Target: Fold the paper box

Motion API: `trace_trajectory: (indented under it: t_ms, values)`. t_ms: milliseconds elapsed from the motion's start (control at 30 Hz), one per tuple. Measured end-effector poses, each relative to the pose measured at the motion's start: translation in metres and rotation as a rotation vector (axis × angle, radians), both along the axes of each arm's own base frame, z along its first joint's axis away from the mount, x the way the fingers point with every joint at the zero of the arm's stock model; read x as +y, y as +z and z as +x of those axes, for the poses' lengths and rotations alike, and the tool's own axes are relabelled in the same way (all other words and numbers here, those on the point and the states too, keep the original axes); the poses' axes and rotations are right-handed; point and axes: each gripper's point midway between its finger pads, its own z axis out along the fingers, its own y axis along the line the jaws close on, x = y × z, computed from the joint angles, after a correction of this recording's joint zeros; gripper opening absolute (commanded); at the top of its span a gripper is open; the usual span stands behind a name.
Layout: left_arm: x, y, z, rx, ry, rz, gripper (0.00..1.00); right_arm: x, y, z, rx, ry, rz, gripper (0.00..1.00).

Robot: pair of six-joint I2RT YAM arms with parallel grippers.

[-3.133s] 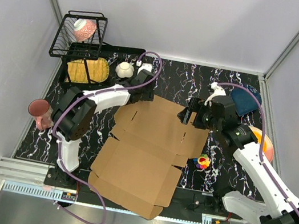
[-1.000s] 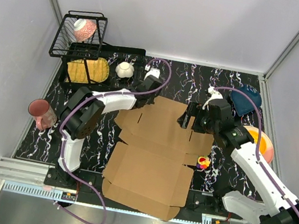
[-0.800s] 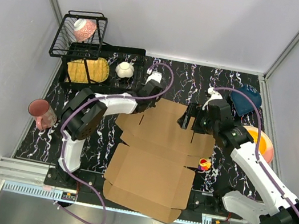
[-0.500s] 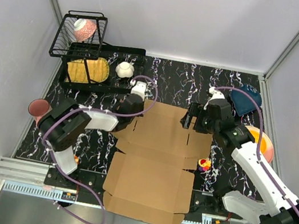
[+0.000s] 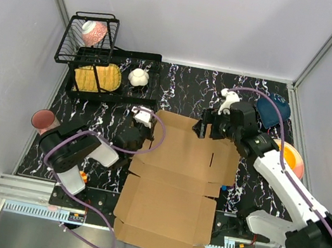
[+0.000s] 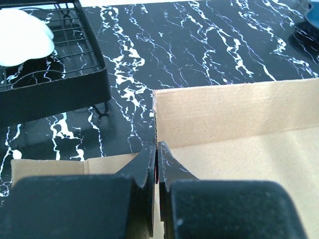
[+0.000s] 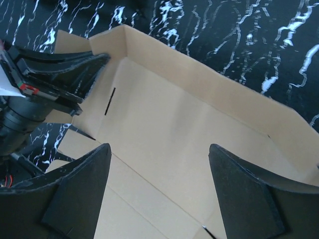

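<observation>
Two arms start at the bottom of the top view, with the paper box [image 5: 175, 183] spread flat between them on the black marbled counter [image 5: 192, 84], its nearest panel reaching past the counter's near edge. Plain brown cardboard, it bears no print. At lower left, the left arm lies folded low, elbow out to the left, forearm running right to the box's upper left corner. The left claw [image 5: 150, 127] is pinched shut, its tips [image 6: 155, 162] right at the left end of the box's raised far flap [image 6: 234, 114]; whether cardboard sits between them I cannot tell. A white and red tag on that claw [image 7: 60, 69] is too small to read. From the lower right, the right arm stretches diagonally up and left, wrist bent down. The right claw [image 5: 202, 128] gapes wide above the far panel [image 7: 174, 124], holding nothing. A black wire rack [image 5: 109, 62] stands at upper left
</observation>
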Motion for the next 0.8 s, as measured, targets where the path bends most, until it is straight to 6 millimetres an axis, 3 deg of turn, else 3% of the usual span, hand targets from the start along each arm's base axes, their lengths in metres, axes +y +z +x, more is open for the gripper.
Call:
trace_trajectory:
  t_ms: [267, 433, 567, 700, 800]
  values:
    - [-0.018, -0.036, -0.029, 0.017, -0.083, 0.127, 0.0, 0.027, -0.02, 0.009, 0.002, 0.175, -0.018, 0.84]
    - [-0.026, -0.042, -0.038, 0.008, -0.104, 0.164, 0.0, 0.04, -0.024, 0.021, -0.054, 0.255, -0.032, 0.81]
    - [-0.028, -0.04, -0.039, -0.008, -0.108, 0.18, 0.0, 0.051, -0.05, 0.036, -0.045, 0.334, -0.091, 0.81]
    - [-0.024, -0.042, -0.043, -0.015, -0.11, 0.205, 0.0, 0.054, -0.084, 0.039, 0.003, 0.394, -0.142, 0.78]
    - [-0.018, -0.043, -0.046, -0.017, -0.109, 0.225, 0.0, 0.057, -0.098, 0.039, 0.027, 0.422, -0.142, 0.79]
